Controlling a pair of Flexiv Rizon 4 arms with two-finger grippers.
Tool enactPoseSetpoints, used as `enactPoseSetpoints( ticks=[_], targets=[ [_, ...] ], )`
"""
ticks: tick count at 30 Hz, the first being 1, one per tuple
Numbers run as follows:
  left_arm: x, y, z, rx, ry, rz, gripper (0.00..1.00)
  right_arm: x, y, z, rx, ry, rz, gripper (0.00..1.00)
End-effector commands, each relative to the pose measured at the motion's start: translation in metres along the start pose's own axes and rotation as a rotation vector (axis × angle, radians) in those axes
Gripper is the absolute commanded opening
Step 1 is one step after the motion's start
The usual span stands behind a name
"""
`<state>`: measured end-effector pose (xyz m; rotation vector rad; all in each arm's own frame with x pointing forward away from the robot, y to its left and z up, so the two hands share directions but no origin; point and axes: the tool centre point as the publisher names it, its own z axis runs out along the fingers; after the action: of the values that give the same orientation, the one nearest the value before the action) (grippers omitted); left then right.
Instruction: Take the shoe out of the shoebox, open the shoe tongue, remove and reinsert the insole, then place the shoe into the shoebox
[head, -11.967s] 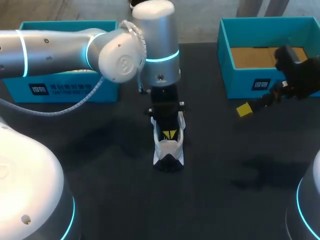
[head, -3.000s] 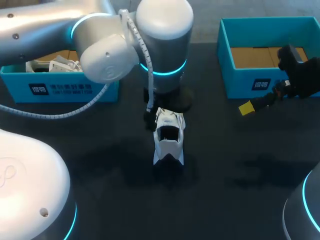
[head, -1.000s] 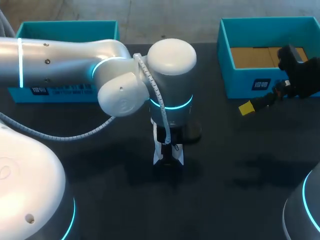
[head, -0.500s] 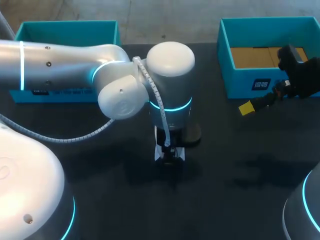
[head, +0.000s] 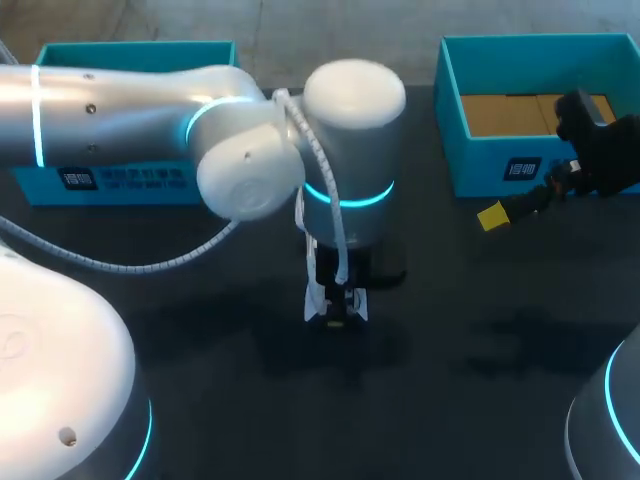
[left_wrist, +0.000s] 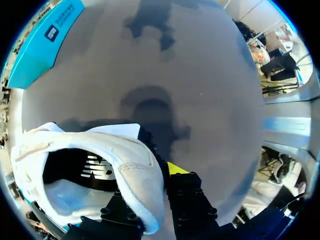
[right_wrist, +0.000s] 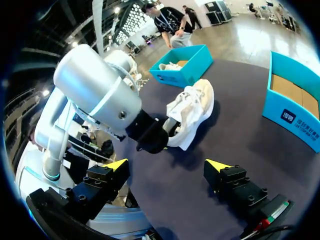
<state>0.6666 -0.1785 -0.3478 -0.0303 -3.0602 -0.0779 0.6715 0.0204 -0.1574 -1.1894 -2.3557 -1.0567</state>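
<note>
Head view: a dark surface (head: 450, 380) is seen from above. The left arm (head: 120, 105) is stretched in from nine o'clock to the middle. Its thick wrist is hung over a white shoe (head: 360, 306), which is found just off centre toward six o'clock. Only the shoe's near end is shown under the wrist. The left gripper (head: 335, 285) is lowered onto it, and its fingers cannot be judged from here. The left shoebox (head: 130, 178), teal, is placed at ten o'clock and is partly covered by the arm. The right shoebox (head: 520, 165), also teal, is placed at two o'clock, with a brown cardboard floor shown inside. Just in front of it, toward three o'clock, the right gripper (head: 492, 216) is held over the surface, well apart from the shoe.

Left wrist view: the shoe's white padded rim is pinched between the two fingers. One finger (left_wrist: 190, 200), yellow-tipped, is pressed against the outside, and the other is set inside the opening. The fingers are thus closed narrowly on the shoe. A dark lining is seen within the opening.

Right wrist view: the right gripper's fingers are spread wide, with only bare surface between them. Ahead of them the shoe is seen, held at one end by the left gripper. Whether its sole rests fully on the surface cannot be told. The shoe is outside both shoeboxes. The left shoebox is seen beyond it, with something white inside.
</note>
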Motion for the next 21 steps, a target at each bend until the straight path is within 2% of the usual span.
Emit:
enactPoseSetpoints(
  ticks=[1, 9, 21],
  targets=[
    [-0.001, 0.01, -0.039, 0.013, 0.017, -0.022, 0.0, 0.0, 0.001, 0.001, 0.002, -0.002, 0.002, 1.0],
    [-0.006, 0.019, -0.082, 0.027, 0.057, -0.037, 0.0, 0.0, 0.001, 0.001, 0.002, -0.002, 0.002, 1.0],
    [-0.011, 0.029, -0.141, 0.029, 0.044, -0.006, 0.0, 0.0, 0.001, 0.001, 0.002, -0.002, 0.002, 1.0]
  ],
)
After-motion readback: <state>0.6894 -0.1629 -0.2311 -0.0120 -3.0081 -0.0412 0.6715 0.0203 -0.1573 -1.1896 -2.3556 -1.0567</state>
